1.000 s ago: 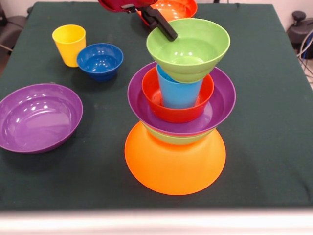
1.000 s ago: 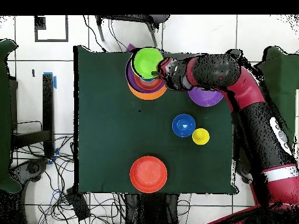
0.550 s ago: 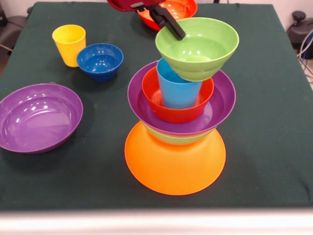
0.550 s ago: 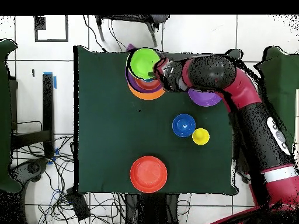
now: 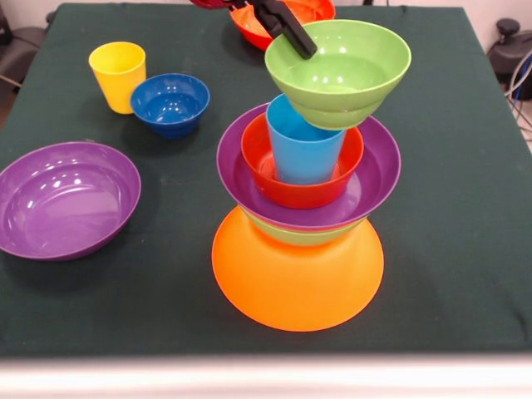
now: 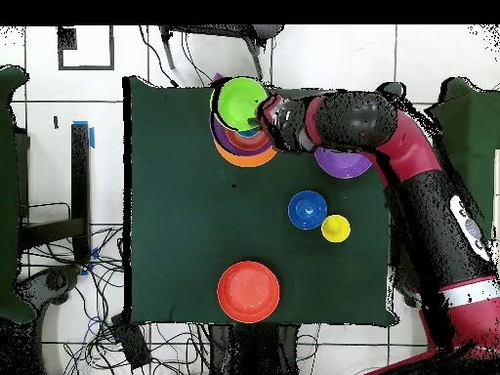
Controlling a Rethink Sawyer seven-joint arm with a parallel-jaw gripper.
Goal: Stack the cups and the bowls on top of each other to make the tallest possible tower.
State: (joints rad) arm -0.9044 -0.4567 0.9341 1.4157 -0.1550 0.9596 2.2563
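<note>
The tower stands on a big upturned orange bowl (image 5: 297, 278). On it are nested a green bowl (image 5: 293, 236), a purple bowl (image 5: 376, 179) and a red-orange bowl (image 5: 301, 189), with the light blue cup (image 5: 302, 150) upright inside. My gripper (image 5: 291, 37) is shut on the left rim of a second green bowl (image 5: 338, 71), which hangs over the cup, offset to the right. I cannot tell whether it touches the cup. From overhead the held green bowl (image 6: 241, 103) covers part of the tower (image 6: 246, 154), with the gripper (image 6: 260, 123) at its rim.
A yellow cup (image 5: 117, 75) and a small dark blue bowl (image 5: 169, 102) stand at the far left. A purple bowl (image 5: 66, 198) lies at the near left. A red-orange bowl (image 5: 309, 14) sits behind the tower. The arm (image 6: 391, 146) crosses above the purple bowl (image 6: 344, 164).
The gripper has carried the green bowl only a little up and to the right in the front view, and it still hangs over the cup, offset.
</note>
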